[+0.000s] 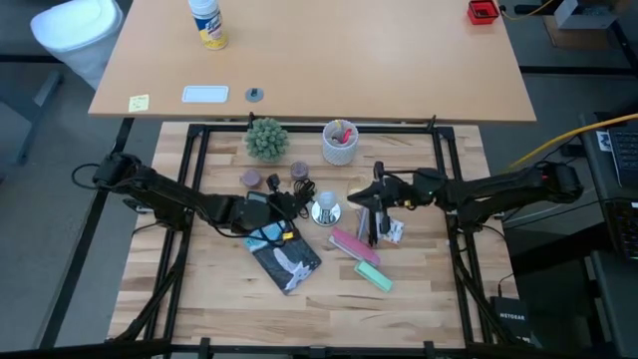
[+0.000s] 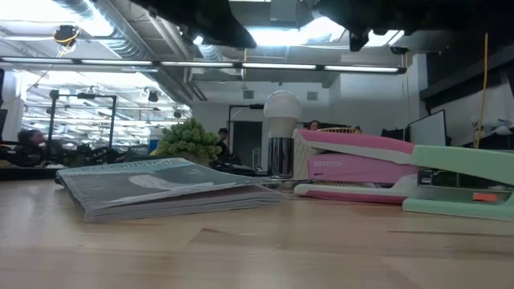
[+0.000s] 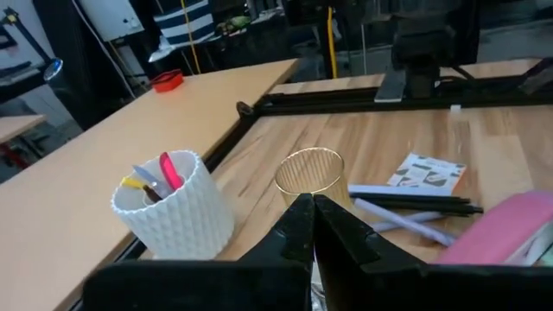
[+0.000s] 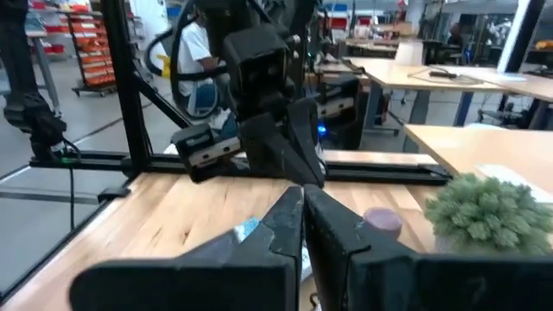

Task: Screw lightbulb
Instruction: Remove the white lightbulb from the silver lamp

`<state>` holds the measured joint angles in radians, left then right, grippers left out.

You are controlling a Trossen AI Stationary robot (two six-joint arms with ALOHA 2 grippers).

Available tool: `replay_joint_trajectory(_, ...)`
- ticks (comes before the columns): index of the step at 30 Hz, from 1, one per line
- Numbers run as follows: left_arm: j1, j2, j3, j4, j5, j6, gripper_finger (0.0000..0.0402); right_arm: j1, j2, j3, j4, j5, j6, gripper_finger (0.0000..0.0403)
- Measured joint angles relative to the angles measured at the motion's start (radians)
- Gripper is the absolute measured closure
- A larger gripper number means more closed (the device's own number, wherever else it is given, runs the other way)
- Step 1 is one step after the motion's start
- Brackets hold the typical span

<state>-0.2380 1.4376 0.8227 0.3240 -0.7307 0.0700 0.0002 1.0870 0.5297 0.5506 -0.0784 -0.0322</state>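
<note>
The lightbulb [image 1: 326,211] stands near the table's middle. In the low view [image 2: 281,108] its white dome is on top and a silvery cylindrical part [image 2: 281,156] is below it. A clear amber glass [image 3: 309,173] stands just beyond my left gripper [image 3: 311,216], which is shut with nothing showing between its fingers. In the high view my left gripper [image 1: 297,204] is just left of the bulb. My right gripper [image 4: 302,207] is also shut and empty, and it shows just right of the bulb [image 1: 359,199]. A black cord [image 1: 302,189] lies by the left gripper.
A grey book [image 1: 284,254], a pink stapler [image 1: 351,244] and a green stapler [image 1: 374,277] lie toward the near edge. A white cup with pink items [image 1: 340,142] and a small plant [image 1: 266,138] stand at the far side. Dark pens [image 1: 374,224] and a card [image 1: 396,231] lie under the right arm.
</note>
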Motion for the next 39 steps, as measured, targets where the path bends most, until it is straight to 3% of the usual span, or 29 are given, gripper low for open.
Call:
replay_joint_trajectory(5,0.037,0.011,0.000,-0.004,0.001,0.003,0.0400,0.009,0.006,0.000,-0.074,0.007,0.031,0.0384)
replay_joint_trajectory(12,0.121,0.042,0.000,-0.061,0.002,-0.070,0.0400,0.064,0.131,0.000,-0.081,0.095,0.052,0.0384)
replay_joint_trajectory(19,0.194,0.102,0.000,-0.045,0.150,-0.120,0.0400,0.071,0.257,0.000,-0.067,0.213,0.053,0.0384)
replay_joint_trajectory(22,0.213,0.138,-0.001,-0.038,0.163,-0.138,0.0400,0.071,0.295,0.000,-0.043,0.244,0.053,0.0384)
replay_joint_trajectory(30,0.192,0.163,-0.001,-0.021,0.175,-0.152,0.0400,0.071,0.357,0.000,-0.014,0.339,0.054,0.0384)
replay_joint_trajectory(39,0.143,0.163,-0.001,-0.021,0.176,-0.172,0.0400,0.071,0.357,0.000,0.023,0.341,0.053,0.0384)
